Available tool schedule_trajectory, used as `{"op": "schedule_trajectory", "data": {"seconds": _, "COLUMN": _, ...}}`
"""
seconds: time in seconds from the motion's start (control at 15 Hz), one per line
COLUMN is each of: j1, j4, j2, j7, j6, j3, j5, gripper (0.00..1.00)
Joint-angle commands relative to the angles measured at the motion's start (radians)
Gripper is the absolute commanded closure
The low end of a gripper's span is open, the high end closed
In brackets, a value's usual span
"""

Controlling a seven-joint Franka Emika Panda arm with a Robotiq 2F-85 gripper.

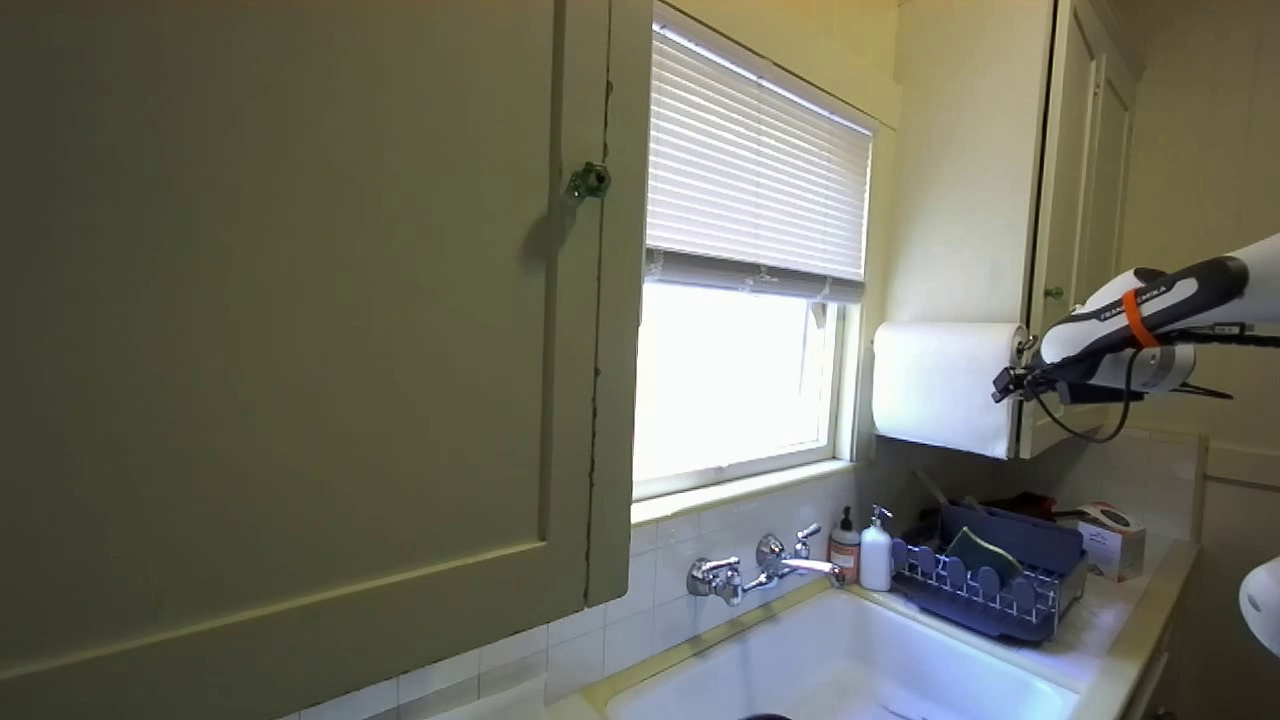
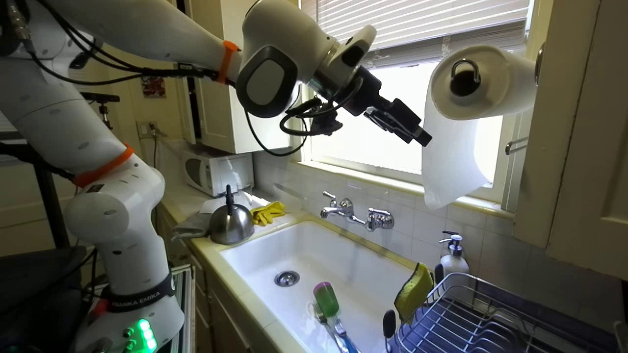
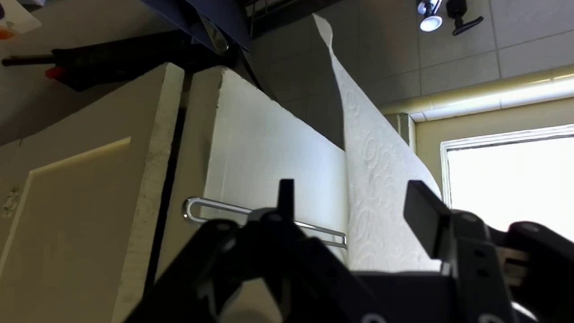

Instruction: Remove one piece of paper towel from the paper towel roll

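The white paper towel roll (image 1: 945, 385) hangs horizontally from the side of a cabinet; it also shows end-on in an exterior view (image 2: 515, 86). A piece of paper towel (image 2: 449, 157) hangs loose from the roll, its lower edge uneven. In the wrist view, this embossed sheet (image 3: 376, 197) shows beyond and between the fingers and narrows to a twisted tip. My gripper (image 3: 350, 184) is open, with nothing held. In both exterior views, the gripper (image 2: 424, 137) (image 1: 1004, 385) is close to the roll, near the hanging sheet's edge. Whether it touches the sheet cannot be told.
A metal bar (image 3: 264, 215) is fixed to the cabinet side (image 3: 278, 148). Below are the sink (image 2: 260, 250), faucet (image 2: 360, 215), soap bottle (image 2: 455, 262) and dish rack (image 2: 456, 314). The window blind (image 1: 755, 160) hangs behind. A kettle (image 2: 231, 223) stands on the counter.
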Motion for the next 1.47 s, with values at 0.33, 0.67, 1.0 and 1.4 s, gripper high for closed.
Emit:
{"op": "schedule_trajectory", "data": {"seconds": 0.33, "j1": -0.184, "j4": 0.031, "j2": 0.078, "j7": 0.086, "j6": 0.096, "j3": 0.193, "j5": -0.105, "gripper": 1.0}}
{"op": "schedule_trajectory", "data": {"seconds": 0.67, "j1": -0.528, "j4": 0.053, "j2": 0.059, "j7": 0.318, "j6": 0.059, "j3": 0.46, "j5": -0.367, "gripper": 1.0}}
{"op": "schedule_trajectory", "data": {"seconds": 1.0, "j1": -0.777, "j4": 0.16, "j2": 0.072, "j7": 0.432, "j6": 0.011, "j3": 0.767, "j5": -0.549, "gripper": 1.0}}
{"op": "schedule_trajectory", "data": {"seconds": 1.4, "j1": -0.784, "j4": 0.242, "j2": 0.139, "j7": 0.402, "j6": -0.068, "j3": 0.902, "j5": -0.548, "gripper": 1.0}}
